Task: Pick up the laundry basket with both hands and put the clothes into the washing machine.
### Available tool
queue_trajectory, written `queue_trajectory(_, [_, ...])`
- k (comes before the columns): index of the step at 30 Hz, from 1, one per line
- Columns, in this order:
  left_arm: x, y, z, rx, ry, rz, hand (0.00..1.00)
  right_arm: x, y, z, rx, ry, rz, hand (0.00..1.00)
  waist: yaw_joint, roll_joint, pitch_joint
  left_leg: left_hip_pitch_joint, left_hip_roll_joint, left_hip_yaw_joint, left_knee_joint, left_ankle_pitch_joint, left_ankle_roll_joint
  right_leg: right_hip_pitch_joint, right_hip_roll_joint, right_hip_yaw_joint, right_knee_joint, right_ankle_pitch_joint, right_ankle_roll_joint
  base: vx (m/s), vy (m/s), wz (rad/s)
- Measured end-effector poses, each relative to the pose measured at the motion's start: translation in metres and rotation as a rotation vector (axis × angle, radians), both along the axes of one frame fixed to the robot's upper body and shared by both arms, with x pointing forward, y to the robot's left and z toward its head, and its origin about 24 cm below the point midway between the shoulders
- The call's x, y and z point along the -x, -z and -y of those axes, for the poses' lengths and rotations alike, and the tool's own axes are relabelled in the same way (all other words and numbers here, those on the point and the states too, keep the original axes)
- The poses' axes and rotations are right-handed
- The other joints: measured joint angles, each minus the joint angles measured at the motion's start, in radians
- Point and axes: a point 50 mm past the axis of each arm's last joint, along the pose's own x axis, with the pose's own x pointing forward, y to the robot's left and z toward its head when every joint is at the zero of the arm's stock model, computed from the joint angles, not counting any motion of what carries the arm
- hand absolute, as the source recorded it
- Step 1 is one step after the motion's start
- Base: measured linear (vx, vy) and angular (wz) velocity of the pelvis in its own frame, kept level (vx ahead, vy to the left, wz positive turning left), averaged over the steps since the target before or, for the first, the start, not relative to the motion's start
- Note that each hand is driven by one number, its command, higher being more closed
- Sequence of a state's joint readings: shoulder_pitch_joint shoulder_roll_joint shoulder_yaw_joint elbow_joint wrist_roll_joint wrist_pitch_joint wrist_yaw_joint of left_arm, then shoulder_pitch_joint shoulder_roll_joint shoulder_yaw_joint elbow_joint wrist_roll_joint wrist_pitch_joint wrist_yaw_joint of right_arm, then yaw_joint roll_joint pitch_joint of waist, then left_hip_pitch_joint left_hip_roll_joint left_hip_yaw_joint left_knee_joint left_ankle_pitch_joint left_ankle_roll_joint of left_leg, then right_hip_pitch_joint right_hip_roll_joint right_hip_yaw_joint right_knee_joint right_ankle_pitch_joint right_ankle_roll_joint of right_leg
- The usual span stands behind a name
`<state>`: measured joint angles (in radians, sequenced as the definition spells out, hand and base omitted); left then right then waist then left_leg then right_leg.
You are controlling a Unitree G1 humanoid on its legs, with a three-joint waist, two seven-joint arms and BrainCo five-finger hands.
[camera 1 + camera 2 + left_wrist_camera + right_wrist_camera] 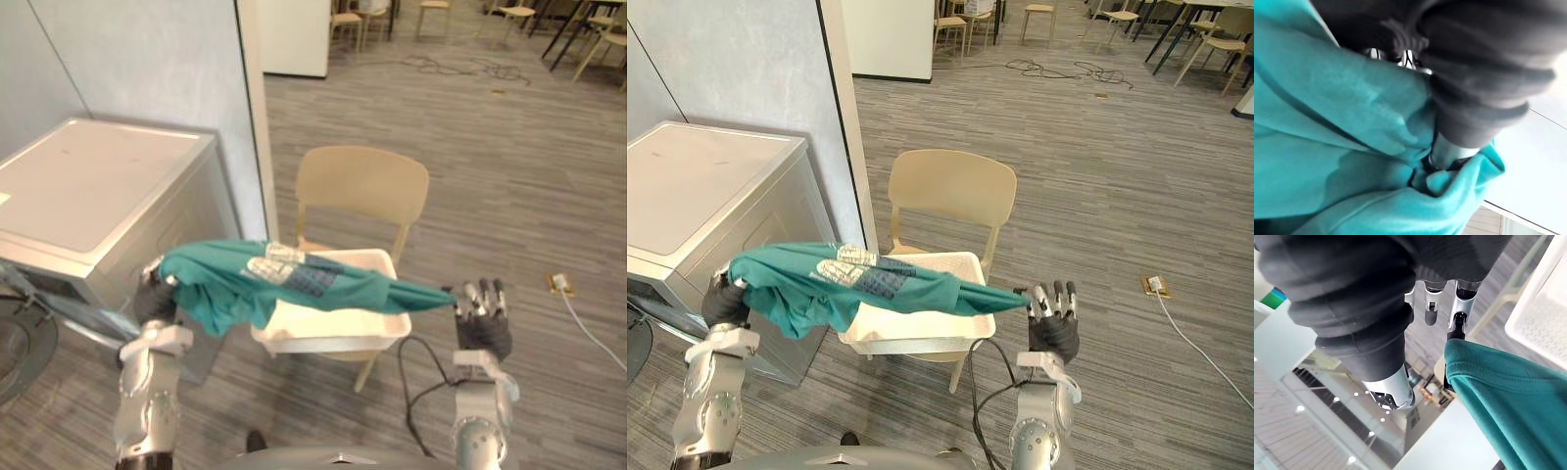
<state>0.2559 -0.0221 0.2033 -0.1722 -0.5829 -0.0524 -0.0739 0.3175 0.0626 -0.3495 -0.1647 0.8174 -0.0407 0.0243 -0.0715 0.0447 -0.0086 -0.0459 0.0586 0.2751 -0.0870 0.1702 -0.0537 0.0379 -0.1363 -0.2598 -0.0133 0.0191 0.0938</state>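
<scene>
A teal garment with a pale print is stretched out in the air between my two hands, above a white laundry basket. The basket rests on the seat of a beige chair. My left hand is at the garment's left end, by the washing machine; in the left wrist view its fingers are curled into the bunched teal cloth. My right hand stands upright to the right of the basket with straight fingers. The garment's narrow end hangs from one fingertip, the thumb apart.
The grey washing machine stands at the left against a pale wall panel, its round door swung open at the lower left. A floor socket with a white cord lies to the right. More chairs and tables stand far back.
</scene>
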Motion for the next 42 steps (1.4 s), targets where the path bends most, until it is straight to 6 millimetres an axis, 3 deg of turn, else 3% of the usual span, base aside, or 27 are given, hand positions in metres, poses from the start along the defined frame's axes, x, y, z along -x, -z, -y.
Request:
queue_trajectory(3, [0.024, 0.003, -0.005, 0.021, -0.057, -0.016, 1.00, 0.026, 0.015, 0.004, -0.011, 0.040, -0.085, 0.00, 0.015, -0.001, -0.002, 0.022, 0.000, 0.007, 0.000, -0.009, 0.003, 0.022, -0.002, -0.005, 0.006, -0.007, 0.002, 0.03, 0.002, 0.03])
queue_trajectory(4, [0.037, 0.002, -0.017, 0.001, -0.114, -0.025, 1.00, 0.038, 0.020, 0.009, 0.021, 0.071, -0.140, 0.00, 0.017, -0.001, -0.005, 0.033, 0.001, 0.009, 0.000, -0.014, 0.004, 0.033, -0.002, -0.009, 0.008, -0.013, 0.002, 0.01, 0.003, 0.05])
queue_trajectory(9, [0.062, -0.002, -0.030, -0.035, -0.194, -0.043, 1.00, 0.056, 0.025, 0.017, 0.047, 0.106, -0.205, 0.00, 0.030, -0.001, -0.020, 0.045, 0.002, 0.013, 0.000, -0.017, 0.003, 0.040, -0.012, -0.024, 0.022, -0.030, 0.011, 0.00, 0.004, 0.02])
queue_trajectory(20, [0.076, 0.005, -0.033, -0.003, -0.238, -0.081, 1.00, 0.051, 0.041, -0.002, -0.018, -0.007, -0.239, 0.00, 0.067, -0.015, -0.024, 0.047, 0.002, 0.058, 0.000, -0.016, 0.003, 0.047, -0.032, -0.058, 0.041, -0.036, 0.021, 0.00, 0.024, 0.09])
queue_trajectory(24, [0.077, 0.007, -0.033, 0.010, -0.242, -0.088, 1.00, 0.055, 0.057, -0.009, -0.053, -0.041, -0.300, 0.00, 0.074, -0.034, -0.022, 0.046, -0.001, 0.057, 0.000, -0.016, 0.003, 0.047, -0.036, -0.063, 0.046, -0.039, 0.024, 0.03, 0.012, 0.04])
queue_trajectory(27, [0.078, 0.011, -0.034, 0.026, -0.245, -0.105, 1.00, 0.070, 0.080, -0.010, -0.072, -0.040, -0.422, 0.00, 0.074, -0.044, -0.017, 0.047, -0.001, 0.052, 0.000, -0.016, 0.003, 0.049, -0.039, -0.074, 0.055, -0.047, 0.025, 0.03, 0.001, 0.08])
queue_trajectory(34, [0.091, 0.065, -0.021, 0.138, -0.232, -0.322, 1.00, 0.123, 0.138, -0.020, -0.127, -0.038, -0.802, 0.00, 0.077, -0.056, -0.015, 0.054, -0.001, 0.043, 0.000, -0.016, 0.003, 0.060, -0.039, -0.085, 0.063, -0.058, 0.026, 0.03, -0.003, 0.04])
queue_trajectory(40, [0.094, 0.094, 0.000, 0.212, -0.171, -0.451, 1.00, 0.154, 0.166, -0.033, -0.228, -0.043, -0.992, 0.00, 0.083, -0.060, -0.013, 0.074, 0.000, 0.043, 0.000, -0.017, 0.004, 0.075, -0.039, -0.085, 0.073, -0.068, 0.022, 0.01, 0.000, 0.00])
queue_trajectory(42, [0.094, 0.103, 0.006, 0.230, -0.144, -0.487, 1.00, 0.155, 0.169, -0.040, -0.212, -0.096, -1.022, 0.00, 0.083, -0.060, -0.010, 0.086, -0.003, 0.040, 0.000, -0.018, 0.005, 0.089, -0.040, -0.086, 0.075, -0.074, 0.021, 0.02, 0.008, 0.05])
